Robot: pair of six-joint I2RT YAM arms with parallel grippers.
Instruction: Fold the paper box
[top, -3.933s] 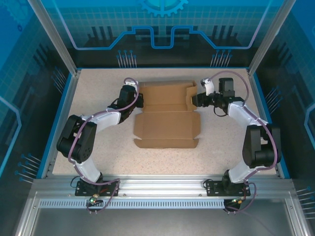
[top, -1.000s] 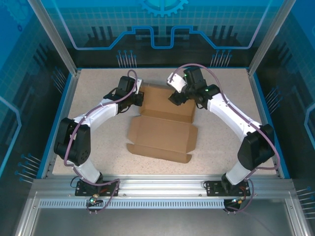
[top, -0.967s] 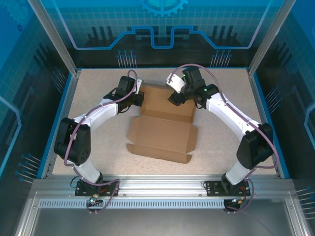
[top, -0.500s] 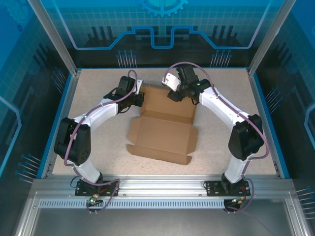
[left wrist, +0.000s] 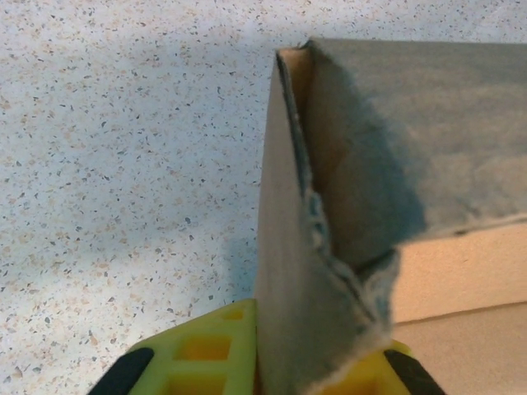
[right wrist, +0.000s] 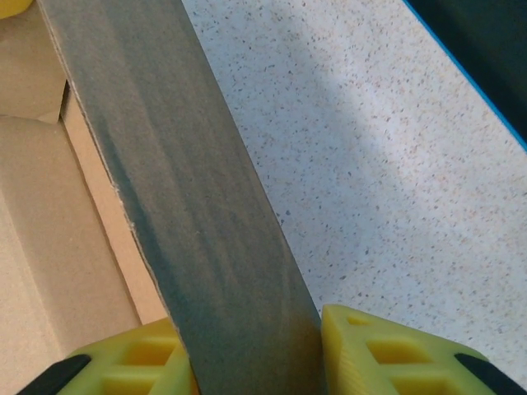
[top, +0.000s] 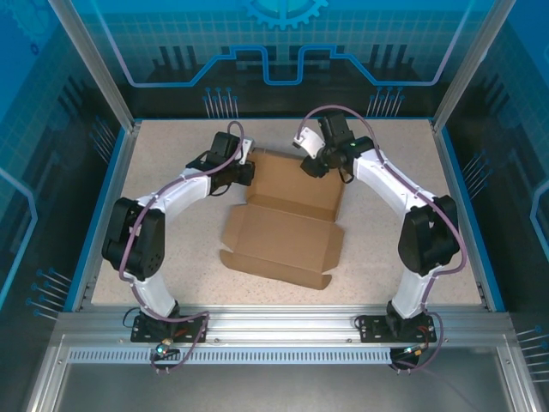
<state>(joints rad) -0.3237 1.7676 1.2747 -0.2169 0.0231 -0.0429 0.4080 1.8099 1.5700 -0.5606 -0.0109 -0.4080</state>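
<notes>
While box (top: 283,236) sits mid-worktop (top: 171,249), long axis left-right, its far wall stands raised between both hands. Left hand (top: 244,172) pinches the far-left corner flap, right hand (top: 310,166) clamps the wall's right half. Next fold likely swings nearward.

The top camera is looking down from above and behind the arm bases (top: 167,324), facing the far wall and taking in the whole desk (top: 171,146) from well back. The left wrist camera is sitting just behind the left jaws, staring closely at the far left corner of the paper box (left wrist: 329,206) (speckled desk beside it). The right wrist camera is riding behind the right jaws, equally close, farther right. All three are sharing the box's far edge.
</notes>
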